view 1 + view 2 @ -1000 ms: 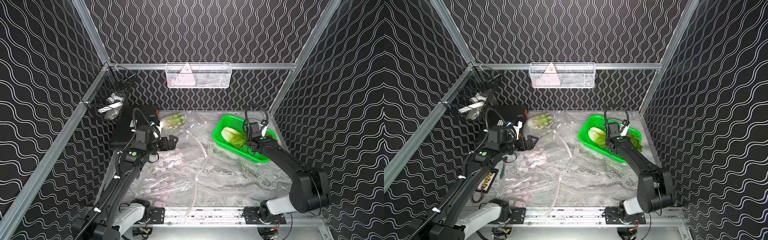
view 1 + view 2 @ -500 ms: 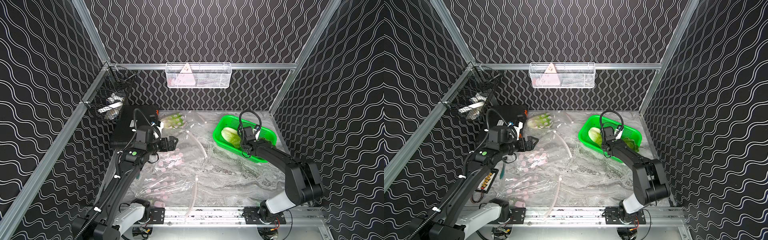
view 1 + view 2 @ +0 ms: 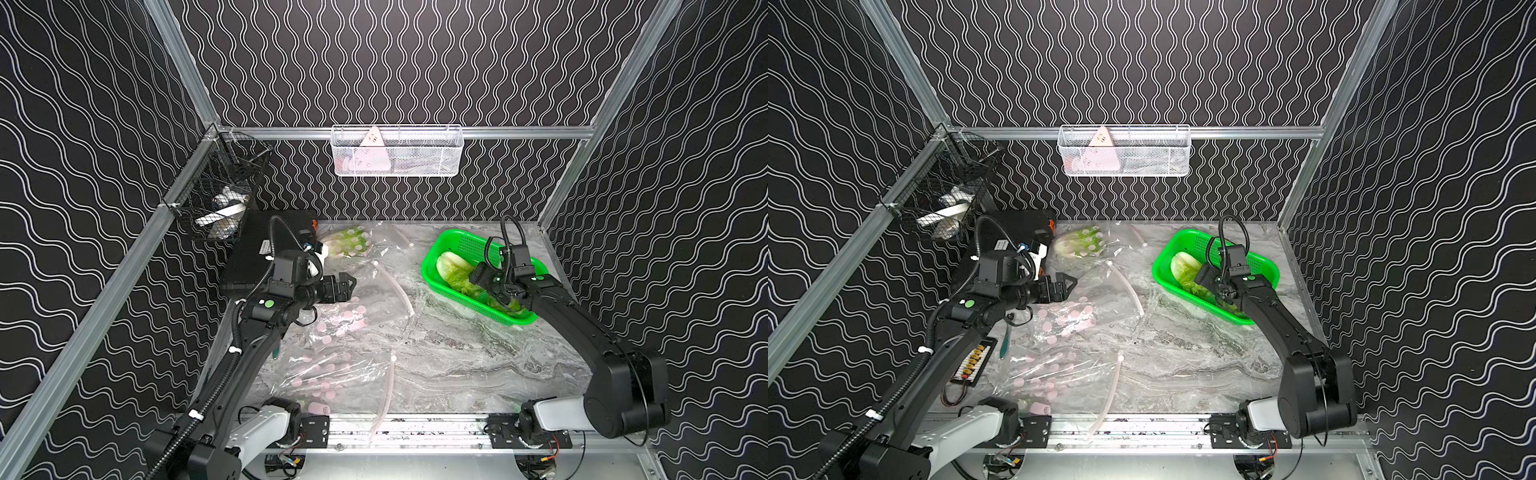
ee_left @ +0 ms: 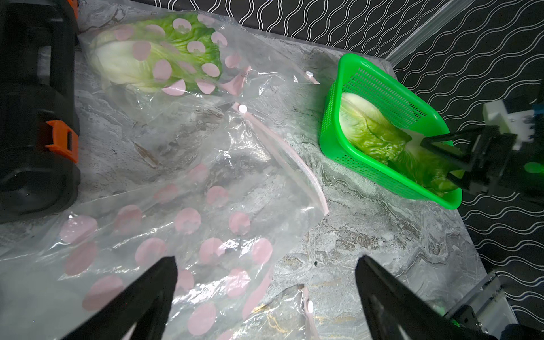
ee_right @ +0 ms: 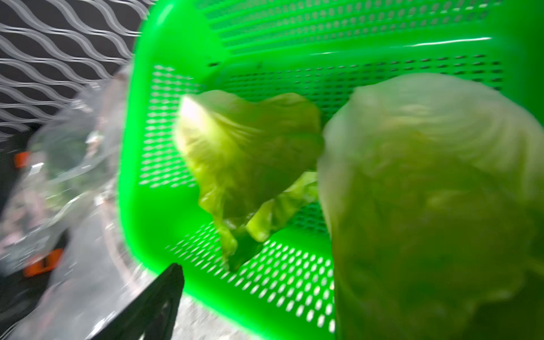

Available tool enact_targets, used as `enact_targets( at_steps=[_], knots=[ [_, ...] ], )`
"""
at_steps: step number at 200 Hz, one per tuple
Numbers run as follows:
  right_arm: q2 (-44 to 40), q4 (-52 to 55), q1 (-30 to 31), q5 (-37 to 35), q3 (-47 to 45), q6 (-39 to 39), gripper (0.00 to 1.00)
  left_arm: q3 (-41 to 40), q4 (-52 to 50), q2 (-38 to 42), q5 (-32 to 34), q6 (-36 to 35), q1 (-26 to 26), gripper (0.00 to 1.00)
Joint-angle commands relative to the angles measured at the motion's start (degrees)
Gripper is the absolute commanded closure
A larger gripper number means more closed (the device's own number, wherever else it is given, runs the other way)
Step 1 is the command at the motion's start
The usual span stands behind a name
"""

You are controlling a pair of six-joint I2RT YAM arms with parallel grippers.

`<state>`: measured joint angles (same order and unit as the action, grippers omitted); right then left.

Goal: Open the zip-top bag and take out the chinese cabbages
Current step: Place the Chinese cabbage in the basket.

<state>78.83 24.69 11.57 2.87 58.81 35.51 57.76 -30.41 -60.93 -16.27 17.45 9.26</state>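
Observation:
Several clear zip-top bags with pink dots lie on the marble table. The far one (image 3: 353, 249) (image 4: 176, 73) holds one chinese cabbage (image 3: 344, 244) (image 3: 1077, 245) (image 4: 147, 56). My left gripper (image 3: 349, 286) (image 3: 1069, 286) (image 4: 266, 262) hangs open and empty over the flat middle bag (image 3: 345, 320) (image 4: 188, 223). Two more cabbages lie in the green basket (image 3: 432, 274) (image 3: 1160, 270) (image 4: 329, 141): one at its far end (image 3: 451, 266) (image 4: 365, 126) (image 5: 244, 147), one under my right gripper (image 3: 505, 293) (image 3: 1219, 291) (image 4: 435, 160). That gripper's jaws stand wide apart either side of this cabbage (image 5: 426, 191), which hides one finger.
A black case with orange latches (image 3: 266, 249) sits at the back left beside a black wire basket (image 3: 220, 199) on the side rail. A white mesh basket (image 3: 397, 151) hangs on the back wall. A third dotted bag (image 3: 328, 374) lies near the front rail.
My right gripper went from shut to open over the green basket, and the cabbage it carried now lies there. The left arm has stayed still.

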Motion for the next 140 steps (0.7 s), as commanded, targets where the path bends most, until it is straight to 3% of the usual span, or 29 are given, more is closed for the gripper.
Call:
enact_targets(
  at_steps=[1, 29, 63, 93, 110, 140],
  knots=[
    [-2.2, 4.4, 0.1, 2.5, 1.4, -2.0, 0.14, 0.7, 0.4, -0.2, -0.4, -0.7, 0.1, 0.01],
    [-3.5, 7.4, 0.1, -0.2, 3.2, -4.7, 0.15, 0.6, 0.7, -0.4, -0.7, -0.2, 0.4, 0.01],
    [-5.4, 9.6, 0.0, 1.5, 5.7, -7.6, 0.17, 0.5, 0.0, -0.3, -0.6, 0.0, 0.8, 0.01],
    [-4.6, 15.5, -0.7, -5.8, 12.6, -12.8, 0.13, 0.3, -0.4, 0.1, -0.2, -0.2, 0.9, 0.01],
    [-0.9, 20.7, -4.2, -8.9, 17.3, -16.1, 0.08, 0.4, -0.3, 0.0, -0.7, -0.1, 1.0, 0.01],
    [1.9, 20.4, -14.2, -0.2, 16.0, -19.1, 0.07, 0.3, -0.3, -0.2, -0.7, 0.1, 1.2, 0.01]
  ],
)
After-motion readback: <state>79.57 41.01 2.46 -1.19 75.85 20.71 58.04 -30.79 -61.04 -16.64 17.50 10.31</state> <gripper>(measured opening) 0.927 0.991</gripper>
